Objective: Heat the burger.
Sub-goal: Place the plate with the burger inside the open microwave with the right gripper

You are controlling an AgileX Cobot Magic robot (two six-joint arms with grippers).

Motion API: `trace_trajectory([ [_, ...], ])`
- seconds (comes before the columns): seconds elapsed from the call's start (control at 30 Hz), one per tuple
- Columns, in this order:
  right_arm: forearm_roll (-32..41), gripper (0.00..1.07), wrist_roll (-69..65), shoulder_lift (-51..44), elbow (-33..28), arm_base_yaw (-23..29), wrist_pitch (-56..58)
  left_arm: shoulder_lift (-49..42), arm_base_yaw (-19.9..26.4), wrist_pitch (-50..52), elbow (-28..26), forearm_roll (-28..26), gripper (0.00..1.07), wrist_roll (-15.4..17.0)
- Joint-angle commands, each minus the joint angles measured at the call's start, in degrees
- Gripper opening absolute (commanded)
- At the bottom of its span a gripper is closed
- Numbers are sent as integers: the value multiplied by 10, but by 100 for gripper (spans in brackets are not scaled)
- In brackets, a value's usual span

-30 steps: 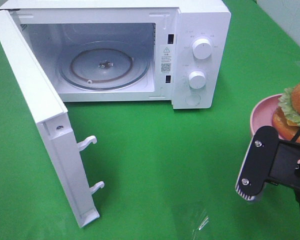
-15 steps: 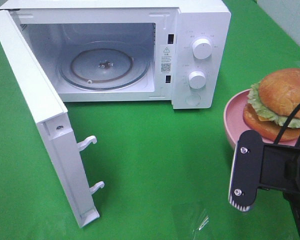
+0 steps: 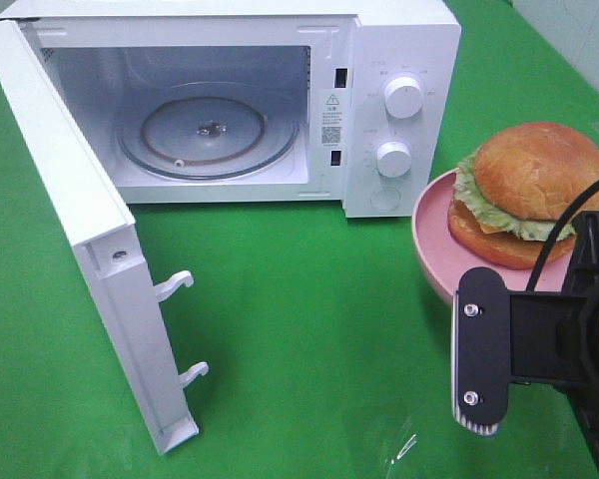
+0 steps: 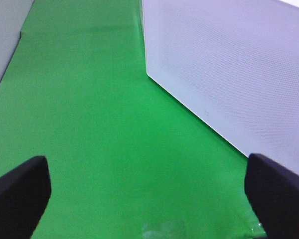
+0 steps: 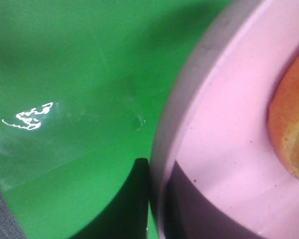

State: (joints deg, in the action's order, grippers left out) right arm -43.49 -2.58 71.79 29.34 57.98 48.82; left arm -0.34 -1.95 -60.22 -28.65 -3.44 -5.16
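Note:
The burger [image 3: 524,195], with golden-brown buns, green lettuce and a cheese edge, sits on a pink round plate [image 3: 431,254] at the right of the exterior high view. My right gripper [image 3: 584,264] is shut on the plate's near rim and holds it to the right of the microwave's knobs. In the right wrist view the plate rim [image 5: 189,99] fills the right half of the frame, with a dark finger [image 5: 189,209] on it and the bun's edge [image 5: 291,124] beside it. My left gripper [image 4: 149,199] is open and empty over the green cloth.
The white microwave [image 3: 399,60] stands at the back with its door [image 3: 80,220] swung wide open to the left and its glass turntable [image 3: 208,135] bare. The door's white meshed panel [image 4: 229,69] fills the upper right of the left wrist view. Green cloth [image 3: 309,329] covers the table.
My right gripper has carried the plate with the burger leftward, from the right edge of the view to beside the microwave's control panel. The microwave and its door have not moved.

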Motion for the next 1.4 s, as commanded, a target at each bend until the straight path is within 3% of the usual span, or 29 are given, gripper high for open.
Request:
trace_trajectory([
  [0.03,-40,0,17,-3,-2,2,-25,-13,-2,9,2,-2,98,-1],
  [0.63,-64,0,127,-3,-1,2,-131,-13,-2,9,2,-2,98,-1],
  [1.03,-60,0,273,-3,-1,0,-174,-13,-2,9,2,-2,98,-1],
  [1.4,11,0,437,-3,-1,-85,-237,-13,-2,9,2,-2,98,-1],
])
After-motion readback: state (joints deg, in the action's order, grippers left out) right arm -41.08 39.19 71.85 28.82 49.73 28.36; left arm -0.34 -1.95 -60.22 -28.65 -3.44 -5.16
